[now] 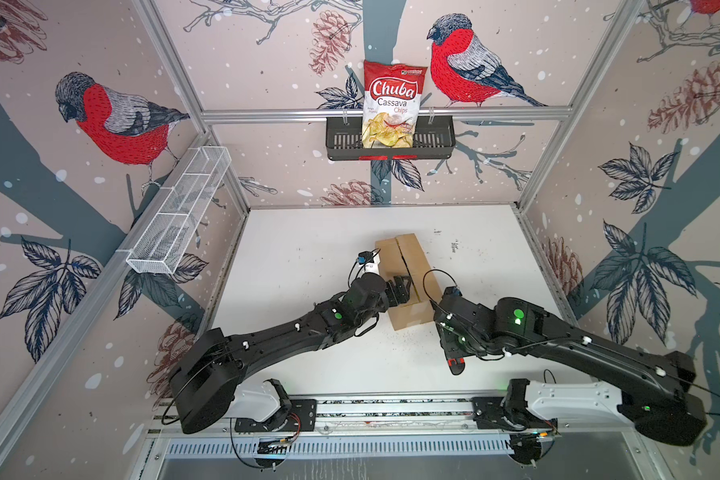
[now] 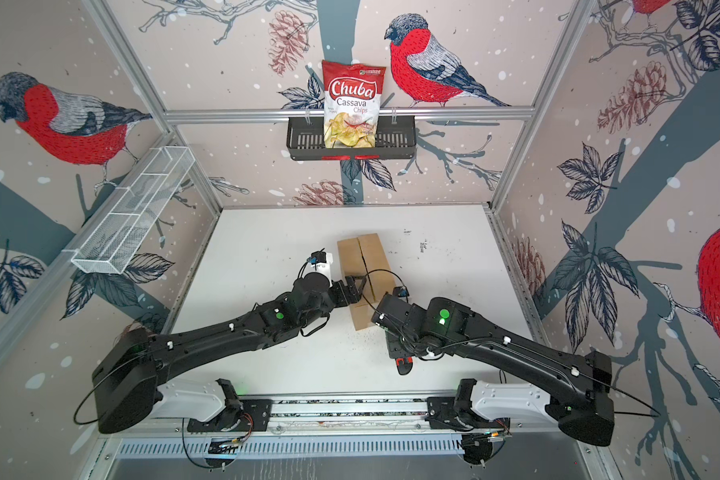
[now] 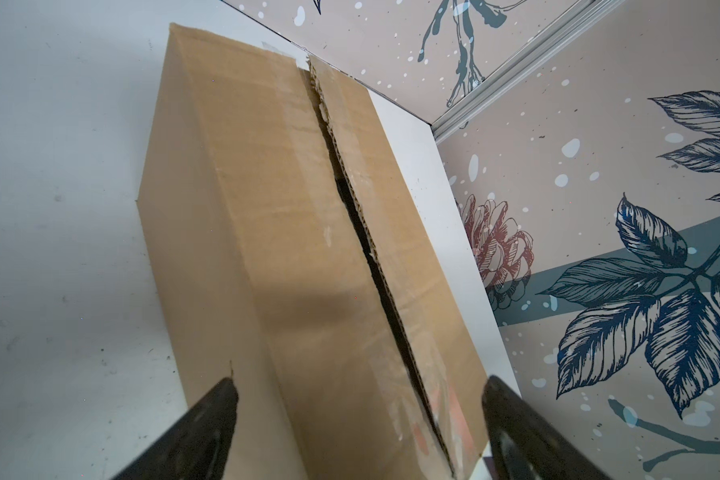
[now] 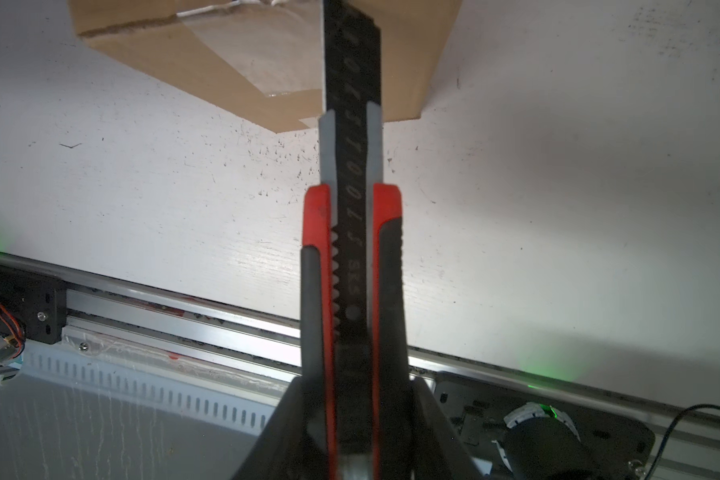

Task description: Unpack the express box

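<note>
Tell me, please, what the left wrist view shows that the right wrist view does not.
Only the left wrist view: the top of the express box, its centre seam split open, and the open left gripper over it. Only the right wrist view: the right gripper shut on a red-and-black utility knife, blade extended towards the box. Both: the box on the white table.

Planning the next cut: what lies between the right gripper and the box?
Only the knife held by the right gripper: in the right wrist view its blade runs over bare table to the taped end of the box.
</note>
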Available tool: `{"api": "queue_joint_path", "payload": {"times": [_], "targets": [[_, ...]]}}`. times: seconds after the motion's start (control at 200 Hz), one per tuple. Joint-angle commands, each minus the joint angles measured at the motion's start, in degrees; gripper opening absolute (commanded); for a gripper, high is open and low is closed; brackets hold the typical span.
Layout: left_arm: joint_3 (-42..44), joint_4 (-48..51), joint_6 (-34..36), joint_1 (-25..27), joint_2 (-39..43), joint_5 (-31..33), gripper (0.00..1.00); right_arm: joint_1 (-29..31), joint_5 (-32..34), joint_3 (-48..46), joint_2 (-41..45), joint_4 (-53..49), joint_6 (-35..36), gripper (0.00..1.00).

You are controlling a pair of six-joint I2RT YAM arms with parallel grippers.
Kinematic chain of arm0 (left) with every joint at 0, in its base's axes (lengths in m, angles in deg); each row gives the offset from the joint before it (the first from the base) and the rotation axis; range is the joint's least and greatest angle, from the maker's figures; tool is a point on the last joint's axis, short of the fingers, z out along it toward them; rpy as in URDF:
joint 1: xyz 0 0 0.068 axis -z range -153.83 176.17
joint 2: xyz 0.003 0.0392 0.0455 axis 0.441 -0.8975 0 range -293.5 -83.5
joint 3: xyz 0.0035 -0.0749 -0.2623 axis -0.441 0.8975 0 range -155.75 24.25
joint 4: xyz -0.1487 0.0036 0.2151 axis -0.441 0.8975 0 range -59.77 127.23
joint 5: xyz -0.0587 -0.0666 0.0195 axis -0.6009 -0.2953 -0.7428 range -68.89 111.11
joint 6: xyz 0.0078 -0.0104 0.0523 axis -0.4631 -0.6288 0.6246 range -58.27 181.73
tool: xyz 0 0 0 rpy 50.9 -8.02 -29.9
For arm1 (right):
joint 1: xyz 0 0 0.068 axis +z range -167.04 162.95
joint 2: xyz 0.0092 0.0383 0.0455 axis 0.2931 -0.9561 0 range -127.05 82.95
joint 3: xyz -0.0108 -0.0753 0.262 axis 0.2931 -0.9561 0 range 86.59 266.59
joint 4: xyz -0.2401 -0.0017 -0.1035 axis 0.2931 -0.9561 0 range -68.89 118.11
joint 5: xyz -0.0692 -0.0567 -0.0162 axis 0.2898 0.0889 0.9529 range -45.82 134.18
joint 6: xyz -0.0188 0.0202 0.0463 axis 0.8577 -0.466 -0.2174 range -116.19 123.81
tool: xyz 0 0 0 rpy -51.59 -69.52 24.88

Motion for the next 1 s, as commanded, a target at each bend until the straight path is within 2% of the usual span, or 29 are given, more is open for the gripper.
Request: {"api": "queue_joint_path", "payload": {"times": [0.0, 0.996], "targets": [[0.11, -2.71, -0.13, 0.14, 0.19, 0.29, 0.91, 0.16, 0.92, -0.02, 0.07, -0.27, -0.47, 0.1], [0.82, -3.41, -0.52, 0.23, 0.17, 0.15, 0.91, 0.17, 1.07, -0.16, -0.55, 0.31, -0.26, 0.09]]}}
